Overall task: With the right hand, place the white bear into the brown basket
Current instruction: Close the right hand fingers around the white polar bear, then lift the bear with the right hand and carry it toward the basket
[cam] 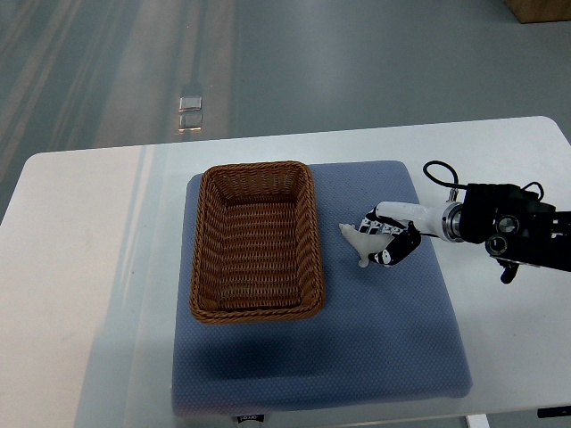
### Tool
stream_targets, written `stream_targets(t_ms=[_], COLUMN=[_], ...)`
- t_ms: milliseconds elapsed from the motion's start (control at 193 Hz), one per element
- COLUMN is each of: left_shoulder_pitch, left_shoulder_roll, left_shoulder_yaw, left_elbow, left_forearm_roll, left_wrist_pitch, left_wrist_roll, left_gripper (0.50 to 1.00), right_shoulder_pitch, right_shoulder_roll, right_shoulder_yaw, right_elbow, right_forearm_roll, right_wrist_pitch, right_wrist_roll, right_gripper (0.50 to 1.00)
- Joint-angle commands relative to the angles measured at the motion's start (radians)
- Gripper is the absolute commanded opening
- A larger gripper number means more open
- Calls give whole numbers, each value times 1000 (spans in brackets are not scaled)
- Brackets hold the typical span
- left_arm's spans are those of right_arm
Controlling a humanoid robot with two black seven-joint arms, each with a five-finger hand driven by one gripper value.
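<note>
We see a rectangular woven brown basket (256, 241), its wicker ribbed and its inside bare, resting on the left half of a soft blue mat (393, 339) that covers the middle of the smooth white tabletop (80, 267). Just right of the basket's rim, our right hand (385, 241) has its fingers curled around the small white bear (357, 239), low over the mat. Open mat stretches in front and to the right.

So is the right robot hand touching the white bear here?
Touching. The top view shows the right robot hand with its fingers wrapped around the white bear, which lies on the blue mat right of the brown basket.
</note>
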Motion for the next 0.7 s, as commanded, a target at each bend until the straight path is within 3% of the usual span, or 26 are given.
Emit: stream_targets(t_ms=[0, 98, 450, 694], left_shoulder_pitch=[0, 0, 0, 0], left_shoulder_roll=[0, 0, 0, 0], left_shoulder_yaw=[1, 1, 1, 1], left_elbow=[0, 0, -3, -4], left_forearm_roll=[0, 0, 0, 1], left_wrist_pitch=[0, 0, 0, 0], left_wrist_roll=[0, 0, 0, 0], left_gripper=[1000, 1000, 1000, 1000], right_shoulder_pitch=[14, 56, 438, 484], right_shoulder_roll=[-13, -53, -239, -175], right_shoulder_yaw=[17, 78, 104, 101], right_elbow=[1, 1, 24, 19], right_forearm_roll=[-2, 2, 24, 27], right_wrist_pitch=[-3, 23, 264, 262], right_wrist_roll=[0, -3, -6, -11], right_gripper=[500, 500, 500, 500])
